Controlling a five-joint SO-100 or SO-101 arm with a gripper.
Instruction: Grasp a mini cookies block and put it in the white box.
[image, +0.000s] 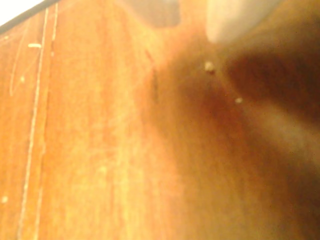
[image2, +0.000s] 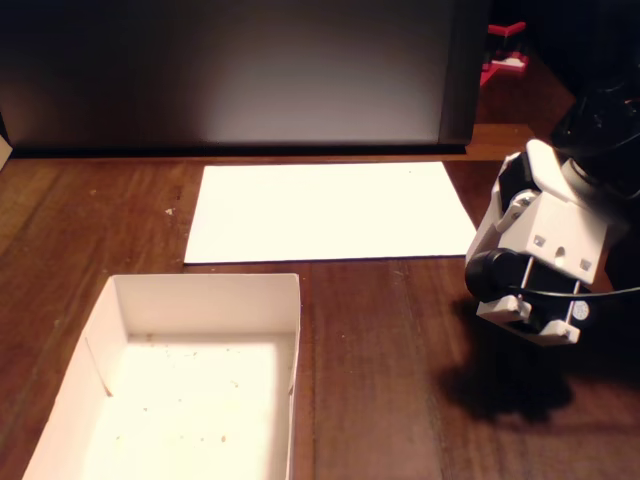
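White box (image2: 110, 330) at seven o'clock in the fixed view, crumbs inside. Gripper (image2: 530, 320) at three o'clock over wooden table (image2: 380, 380). Paper sheet (image2: 330, 210) at twelve; jaw opening impossible to tell.

Fixed view, right side: white moulded-plastic arm segment (image2: 545, 245) with angular, faceted housing. Small holes dot its flat faces. Black cylindrical motor body (image2: 492, 274) is set into its left side. Thin dark cable (image2: 585, 293) runs across the lower part. Upper link is black, dimly lit. Wrist view: two blurred pale rounded plastic fingertips (image: 235, 17) at top edge.
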